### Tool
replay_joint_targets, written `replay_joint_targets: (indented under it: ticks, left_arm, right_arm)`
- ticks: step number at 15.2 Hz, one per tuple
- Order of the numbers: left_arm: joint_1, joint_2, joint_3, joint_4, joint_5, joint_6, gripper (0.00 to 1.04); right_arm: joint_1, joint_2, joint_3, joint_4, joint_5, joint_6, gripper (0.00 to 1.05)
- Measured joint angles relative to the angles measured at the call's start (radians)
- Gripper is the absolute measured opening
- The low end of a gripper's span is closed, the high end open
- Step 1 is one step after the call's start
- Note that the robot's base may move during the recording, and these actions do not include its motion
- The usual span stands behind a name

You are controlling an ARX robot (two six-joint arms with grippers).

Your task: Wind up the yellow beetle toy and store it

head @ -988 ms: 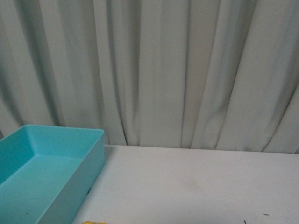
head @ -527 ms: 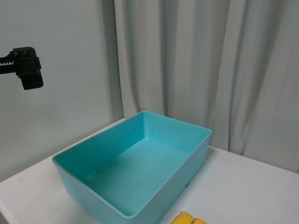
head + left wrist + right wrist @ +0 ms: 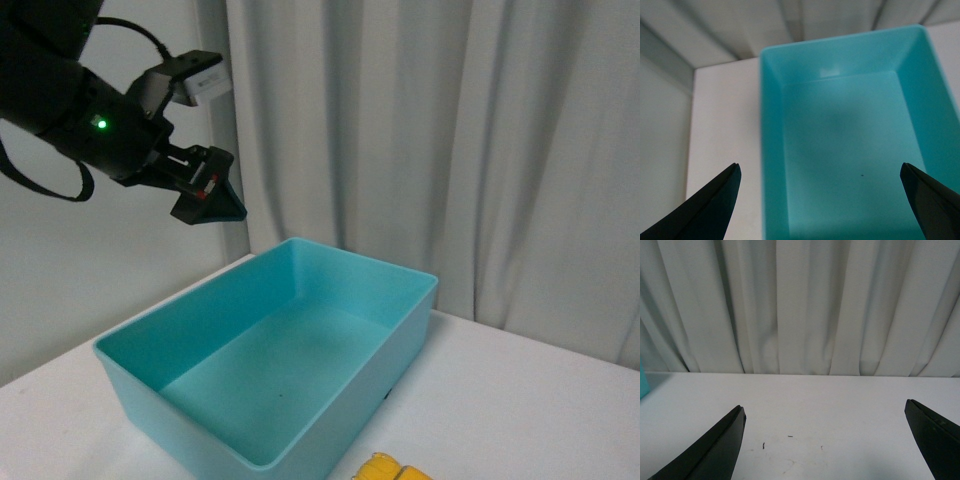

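Only the top of the yellow beetle toy (image 3: 392, 469) shows, at the bottom edge of the front view, on the white table just right of the teal bin (image 3: 398, 335). My left gripper (image 3: 207, 193) hangs in the air above the bin's far left corner. In the left wrist view my left gripper (image 3: 822, 200) is open over the empty bin (image 3: 771, 150), nothing between its fingers (image 3: 715, 205). My right gripper (image 3: 825, 440) is open over bare table, its fingers (image 3: 715, 450) wide apart. The toy appears in neither wrist view.
The bin holds nothing but a tiny dark speck (image 3: 861, 175). A grey curtain (image 3: 450, 150) hangs behind the table (image 3: 520, 410), with a plain wall (image 3: 60, 280) to the left. Small dark marks (image 3: 763, 444) lie on the table under the right gripper.
The front view has swung left, bringing the whole bin into sight. My left arm has come into view from the upper left and now hangs above the bin's far corner.
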Motion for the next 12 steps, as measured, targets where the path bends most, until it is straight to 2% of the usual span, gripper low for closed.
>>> replay_joint_targets:
  ticks: [1,4,7,10,12]
  left_arm:
    - [-0.035,0.033,0.049,-0.060,0.010,0.043,0.98]
    - [-0.161,0.159,0.244,-0.376,0.085,0.234,0.98]
    - [-0.242,0.217,0.317,-0.607,0.127,0.351,0.98]
    - [-0.397,0.202,0.269,-0.567,0.196,0.356,0.98]
    - [-0.469,0.185,0.235,-0.521,0.218,0.319,0.98]
  right_arm:
    - [0.000,0.000,0.000,0.000,0.000,0.000,0.98]
    - [0.000,0.000,0.000,0.000,0.000,0.000,0.98]
    - [0.000,0.000,0.000,0.000,0.000,0.000,0.98]
    - [0.000,0.000,0.000,0.000,0.000,0.000,0.98]
    - [0.000,0.000,0.000,0.000,0.000,0.000,0.98]
